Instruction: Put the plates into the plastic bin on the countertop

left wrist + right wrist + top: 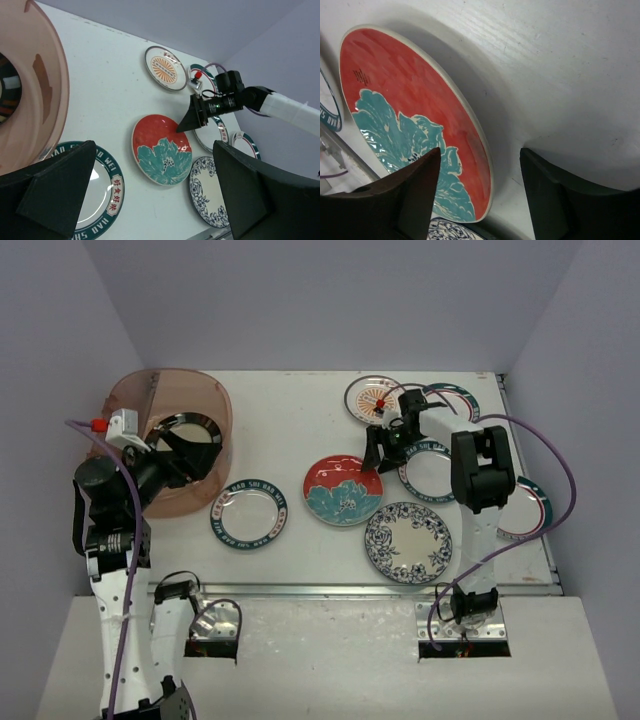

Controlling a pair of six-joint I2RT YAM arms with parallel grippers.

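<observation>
The reddish-brown plastic bin (170, 405) stands at the back left of the white countertop (300, 420), with a black-rimmed plate (192, 426) inside. My left gripper (200, 455) is open and empty, hovering at the bin's near right rim. My right gripper (385, 460) is open, low over the far right edge of the red-and-teal floral plate (343, 490). In the right wrist view that plate's rim (485, 165) lies between the fingers of the right gripper (480, 195), untouched. A teal-rimmed lettered plate (248, 514) lies in front of the bin.
A blue floral plate (408, 542) lies near the front rail. An orange sunburst plate (372, 398) and a green-and-red rimmed plate (458, 400) lie at the back. Another lettered plate (432, 472) sits under the right arm; another green-and-red rimmed plate (530, 510) lies far right.
</observation>
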